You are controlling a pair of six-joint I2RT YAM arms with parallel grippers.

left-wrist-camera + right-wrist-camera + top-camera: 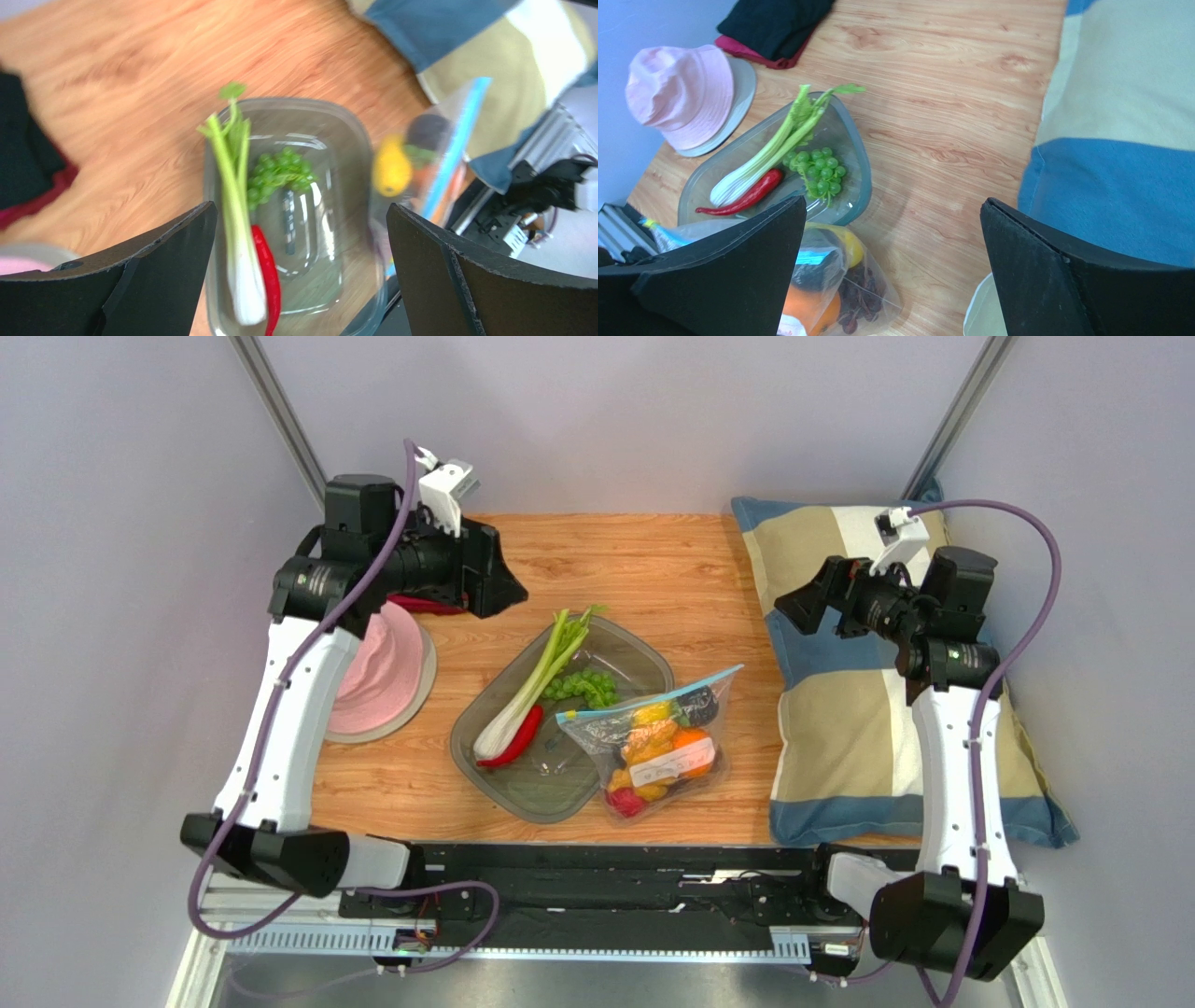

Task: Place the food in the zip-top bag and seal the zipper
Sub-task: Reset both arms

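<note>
Label: a small white label point(659, 766) is seen on the zip-top bag point(652, 742); its print is too small to be read.
Bag look: clear and floppy, bulged by a yellow lemon point(650, 714), an orange piece point(687, 746), a red fruit point(624, 802) and a dark item.
Zipper: the blue zipper point(648, 692) runs along the far edge of the bag; whether it is sealed cannot be told.
Bag position: propped up on the wooden table point(673, 574), overlapping the right rim of the clear tray point(477, 756), left of the pillow point(870, 700).
Tray contents: celery point(533, 679), red chili point(522, 735), green grapes point(582, 686).
Left gripper point(298, 217): jaws spread wide, nothing held, raised near the pink hat point(379, 672).
Right gripper point(892, 206): jaws spread wide, nothing held, raised over the pillow.
</note>
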